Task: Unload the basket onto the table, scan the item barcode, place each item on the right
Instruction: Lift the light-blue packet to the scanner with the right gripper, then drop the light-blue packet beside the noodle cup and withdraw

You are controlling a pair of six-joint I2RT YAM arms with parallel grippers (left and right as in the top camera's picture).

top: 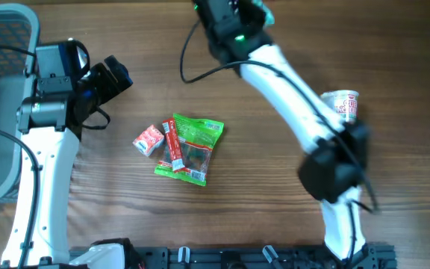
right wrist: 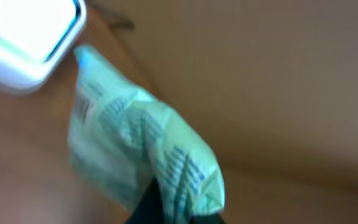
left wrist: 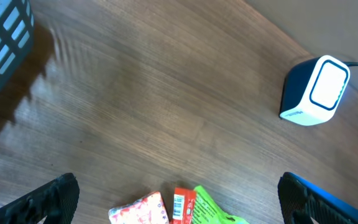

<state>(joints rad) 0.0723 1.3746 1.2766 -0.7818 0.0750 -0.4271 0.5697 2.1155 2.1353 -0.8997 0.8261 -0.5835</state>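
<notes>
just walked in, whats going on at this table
The right hand is shut on a pale green packet and holds it close to the white-faced scanner. The left hand hangs open, holding nothing. A green snack bag, a small pink packet and a noodle cup sit on the table.

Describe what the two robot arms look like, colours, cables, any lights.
Both have glossy white links between black joint housings. The left arm carries a grey-and-black wrist block and loose black cables; the left gripper is black. The right arm has a black cable looping beside it and a green light near its wrist.
</notes>
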